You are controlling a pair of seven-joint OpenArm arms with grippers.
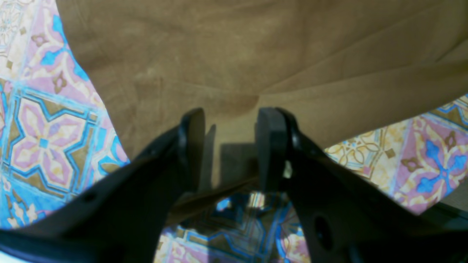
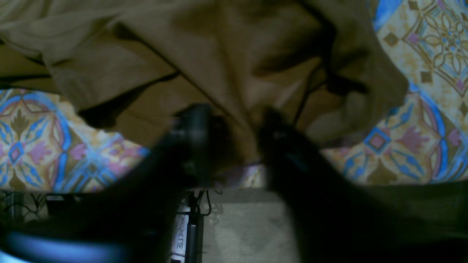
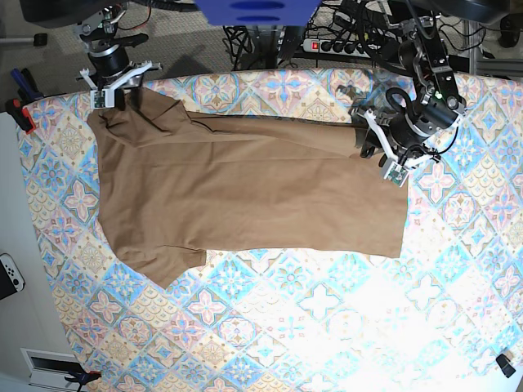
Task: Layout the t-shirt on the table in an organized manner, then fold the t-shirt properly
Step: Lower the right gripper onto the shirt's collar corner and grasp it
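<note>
The tan-brown t-shirt (image 3: 245, 188) lies spread across the patterned table (image 3: 286, 327), sleeves toward the left and hem toward the right. My left gripper (image 3: 372, 143) is at the hem's far corner. In the left wrist view its fingers (image 1: 230, 117) stand apart with the flat t-shirt (image 1: 219, 54) edge between them, over the table (image 1: 44, 131). My right gripper (image 3: 114, 100) is at the far left shoulder corner. In the right wrist view its blurred fingers (image 2: 234, 117) straddle a bunched fold of the t-shirt (image 2: 219, 54) at the table's (image 2: 402, 153) edge.
A power strip and cables (image 3: 335, 45) lie beyond the table's far edge. A white controller (image 3: 10, 278) and a red clamp (image 3: 24, 114) sit off the left side. A small dark object (image 3: 507, 363) lies at the near right corner. Floor (image 2: 237, 219) shows past the table edge.
</note>
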